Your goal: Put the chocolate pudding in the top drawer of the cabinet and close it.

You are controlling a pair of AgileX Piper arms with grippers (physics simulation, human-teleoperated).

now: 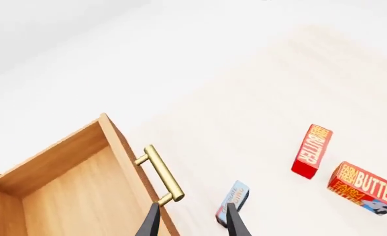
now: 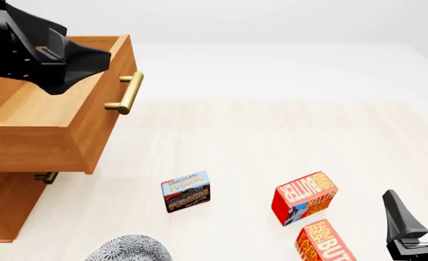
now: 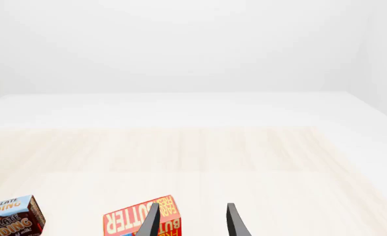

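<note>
The chocolate pudding (image 2: 186, 191) is a small box with a light blue top and brown bottom, lying on the table in front of the cabinet (image 2: 3, 206). The wrist views show it too (image 1: 232, 200) (image 3: 10, 221). The top drawer (image 2: 50, 136) stands pulled out, its inside bare, its brass handle (image 2: 129, 92) facing right. My left gripper (image 1: 192, 223) is open above the drawer's front edge, close to the handle (image 1: 160, 174), holding nothing. At the near right my right gripper (image 2: 419, 209) is open and empty, well right of the pudding.
Two red butter boxes (image 2: 304, 197) (image 2: 326, 242) lie between the pudding and my right gripper. A grey patterned object (image 2: 130, 249) shows at the near edge. The left arm (image 2: 32, 49) hangs over the drawer. A lower drawer's handle (image 2: 47, 176) peeks out below.
</note>
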